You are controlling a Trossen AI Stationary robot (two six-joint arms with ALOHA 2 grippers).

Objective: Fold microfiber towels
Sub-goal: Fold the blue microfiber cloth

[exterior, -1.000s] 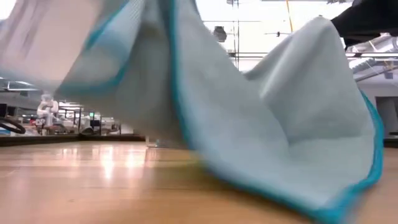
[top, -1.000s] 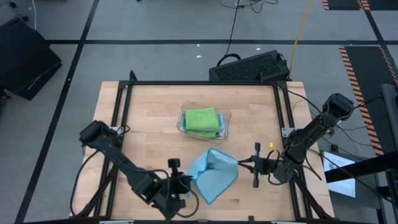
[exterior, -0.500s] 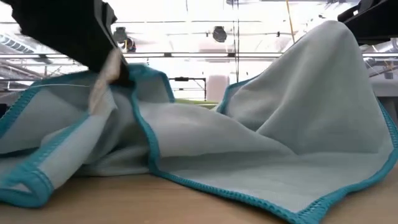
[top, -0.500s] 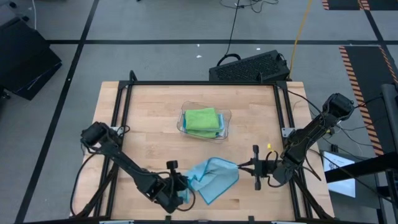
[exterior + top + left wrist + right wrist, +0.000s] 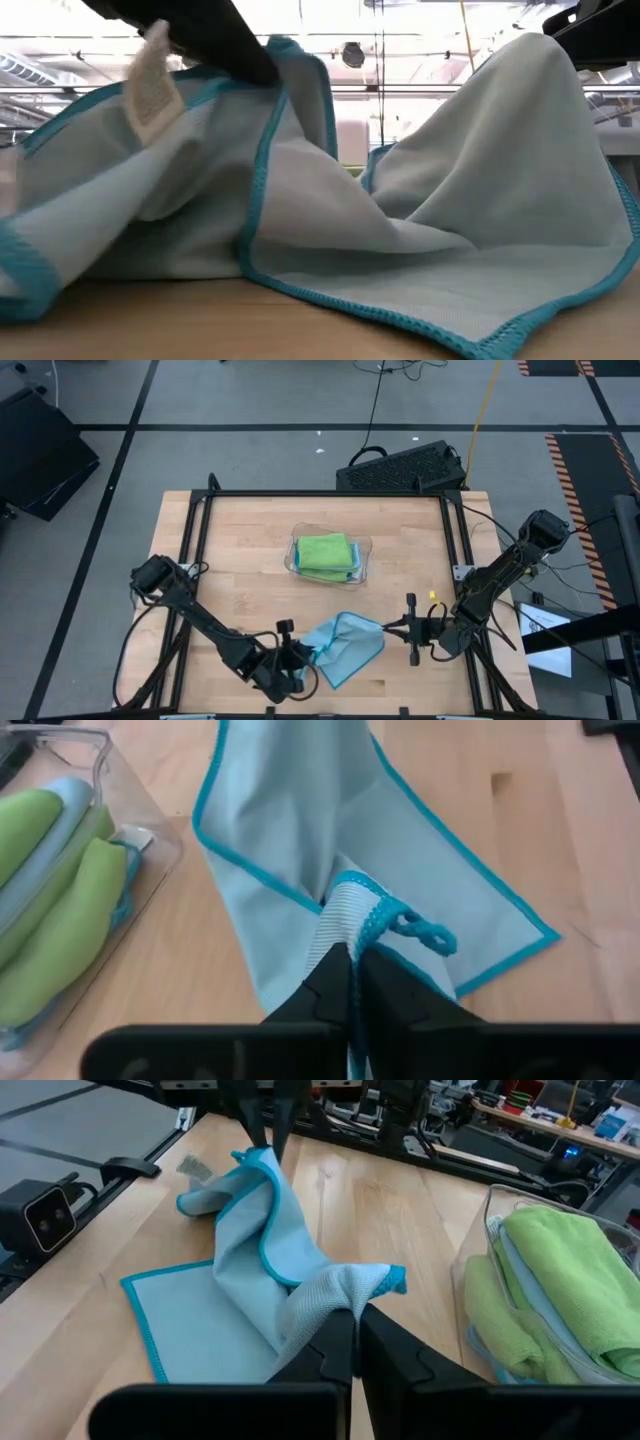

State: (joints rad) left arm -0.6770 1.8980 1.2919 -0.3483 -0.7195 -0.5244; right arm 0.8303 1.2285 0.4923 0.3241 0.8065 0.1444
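left claw [image 5: 352, 960] pinching corner of blue towel [image 5: 345, 645], now lowered | right claw [image 5: 352, 1330] clamps opposite corner | towel bunched on surface [image 5: 250, 550] (fold starting, unfinished)

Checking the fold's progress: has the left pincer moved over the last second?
Yes. In the low view the left pincer, shut on the light blue towel, has moved down, closer to the table.

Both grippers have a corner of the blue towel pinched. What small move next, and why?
Probably draw the left gripper away from the right gripper to tension the light blue towel. Each is shut on a corner, yet the cloth between them sags in bunched folds on the table.
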